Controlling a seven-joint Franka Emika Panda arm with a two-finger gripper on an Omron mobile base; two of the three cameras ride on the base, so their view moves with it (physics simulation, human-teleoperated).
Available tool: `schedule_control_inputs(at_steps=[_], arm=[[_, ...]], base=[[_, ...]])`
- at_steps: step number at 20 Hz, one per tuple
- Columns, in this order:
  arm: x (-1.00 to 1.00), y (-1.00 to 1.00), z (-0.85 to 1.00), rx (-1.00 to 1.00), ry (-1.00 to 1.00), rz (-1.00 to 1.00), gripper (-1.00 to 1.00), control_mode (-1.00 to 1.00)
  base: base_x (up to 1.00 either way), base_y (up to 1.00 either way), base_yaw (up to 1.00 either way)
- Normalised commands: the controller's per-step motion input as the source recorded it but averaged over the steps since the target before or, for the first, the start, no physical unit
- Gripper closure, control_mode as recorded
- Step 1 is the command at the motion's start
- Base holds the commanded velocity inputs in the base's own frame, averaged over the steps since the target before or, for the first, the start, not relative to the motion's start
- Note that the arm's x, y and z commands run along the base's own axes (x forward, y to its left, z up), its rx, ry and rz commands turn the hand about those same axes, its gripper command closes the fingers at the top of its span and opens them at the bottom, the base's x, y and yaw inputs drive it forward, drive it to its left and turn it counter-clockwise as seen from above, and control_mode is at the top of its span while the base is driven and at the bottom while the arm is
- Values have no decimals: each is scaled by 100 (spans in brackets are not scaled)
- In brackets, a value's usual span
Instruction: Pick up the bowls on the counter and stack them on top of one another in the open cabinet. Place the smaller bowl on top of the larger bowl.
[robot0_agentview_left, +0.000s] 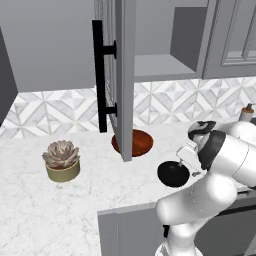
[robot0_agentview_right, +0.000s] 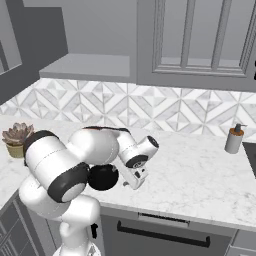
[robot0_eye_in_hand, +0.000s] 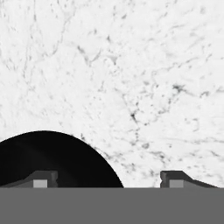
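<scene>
Small round glossy black bowl (robot0_agentview_left: 173, 173) sits on the white marble-look counter (robot0_agentview_left: 75, 200) close to its front edge, just left of the robot's wrist in the left base view. In the right base view the same bowl (robot0_agentview_right: 103, 177) shows as a dark dome partly hidden behind the white arm, again near the front edge.

Wide shallow reddish-brown bowl (robot0_agentview_left: 139, 141) rests farther back on the counter, toward the patterned tile backsplash (robot0_agentview_left: 165, 102), partly masked by the edge of the open door. The two bowls lie apart, the brown one behind and to the left of the black one.

Grey wall cabinet (robot0_agentview_left: 165, 65) stands open above the counter; its grey shelf is bare where visible. The glass-panelled door (robot0_agentview_left: 122, 75) swings out toward the camera, long black bar handle (robot0_agentview_left: 100, 75) on its face.

Two-finger gripper (robot0_eye_in_hand: 107, 179) points down at the counter. In the hand view the finger tips (robot0_eye_in_hand: 41, 179) stand wide apart: one lies over the black bowl (robot0_eye_in_hand: 52, 159), the other over bare marble (robot0_eye_in_hand: 131, 65) beside the rim. Nothing between them is clamped. Whether the tips touch the bowl, cannot tell.

Tan pot with a pinkish succulent (robot0_agentview_left: 62, 160) stands toward the left end of the counter, well apart from both bowls. A pale soap dispenser bottle (robot0_agentview_right: 233, 138) stands near the backsplash toward the right end.
</scene>
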Motion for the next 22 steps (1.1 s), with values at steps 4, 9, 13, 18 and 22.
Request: schedule_control_inputs(at_steps=[4, 9, 13, 18, 22], arm=[[-1, 20, -42, 0, 0, 0, -100, -100], [0, 48, -27, 0, 0, 0, -100, -100], [-22, 49, -29, 0, -2, 0, -100, -100], [-26, 72, -47, -7, -4, 0, -100, -100], [-15, 82, -41, -11, -3, 0, 100, -100]], base=[[0, 0, 0], [0, 0, 0], [0, 0, 0], [0, 0, 0], [0, 0, 0]])
